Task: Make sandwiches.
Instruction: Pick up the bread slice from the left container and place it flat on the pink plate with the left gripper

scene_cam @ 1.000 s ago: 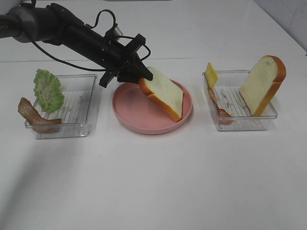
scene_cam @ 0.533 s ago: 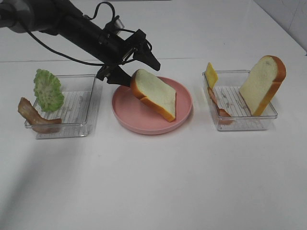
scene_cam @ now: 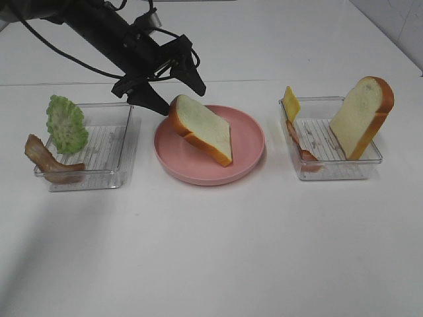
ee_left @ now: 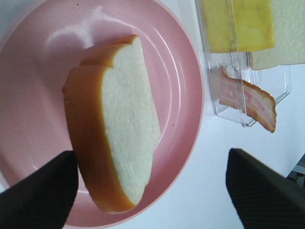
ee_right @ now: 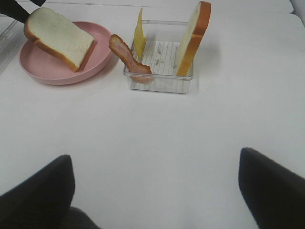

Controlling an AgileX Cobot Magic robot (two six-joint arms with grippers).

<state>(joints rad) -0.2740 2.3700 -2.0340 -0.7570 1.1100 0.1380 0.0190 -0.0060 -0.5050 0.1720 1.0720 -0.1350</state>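
A white bread slice [scene_cam: 201,129] with orange-brown crust lies tilted on the pink plate [scene_cam: 246,165], its upper end on the plate's far left rim. My left gripper [scene_cam: 178,98] is open just behind that end, one finger still touching the slice. In the left wrist view the slice [ee_left: 121,162] lies between the open fingers [ee_left: 38,195]. The lettuce leaf [scene_cam: 66,124] and a bacon strip [scene_cam: 49,162] lean on the left tray [scene_cam: 109,142]. The right tray [scene_cam: 330,142] holds the cheese slice [scene_cam: 291,104], a bacon strip [scene_cam: 301,148] and the second bread slice [scene_cam: 363,115]. My right gripper [ee_right: 152,191] is open over bare table.
The white table runs to a back edge behind the trays. In the right wrist view the plate [ee_right: 47,71] and the right tray [ee_right: 159,67] stand well ahead of the right gripper. The right arm is out of the high view.
My left gripper has let go of the bread slice and drawn back up and to the left. The slice has shifted left and is still tilted on the plate.
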